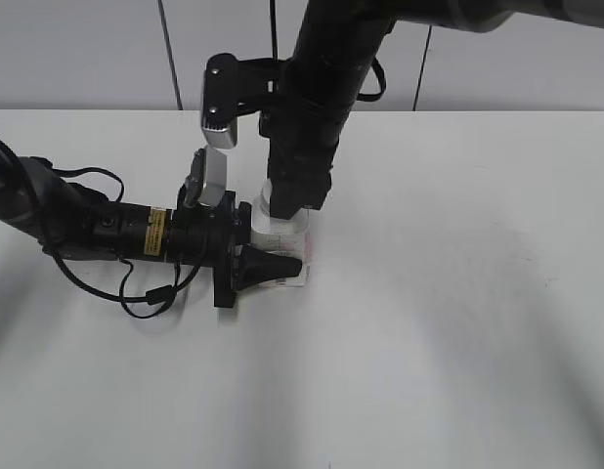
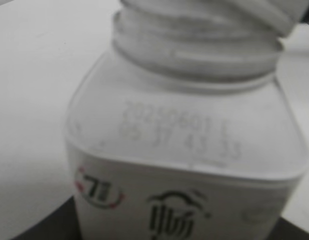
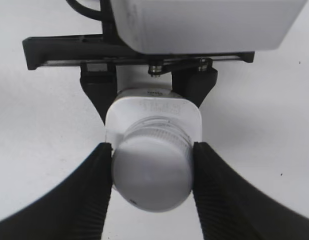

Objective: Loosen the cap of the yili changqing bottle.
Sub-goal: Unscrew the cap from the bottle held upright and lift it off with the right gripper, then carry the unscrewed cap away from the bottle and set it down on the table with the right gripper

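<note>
The small squarish white plastic bottle (image 1: 287,256) with rounded shoulders and red and dark label print stands upright on the smooth white table (image 1: 458,322), its body clamped between the black jaws of the left gripper (image 1: 273,264), which reaches in level from the left. From above, the right gripper (image 3: 152,170) presses its ribbed black fingers (image 3: 97,190) against both sides of the round white plastic cap (image 3: 152,172), whose edge is finely ribbed and whose top is smooth. On the bottle's matte shoulder, faint stamped digits sit just below the threaded wide neck (image 2: 194,50).
</note>
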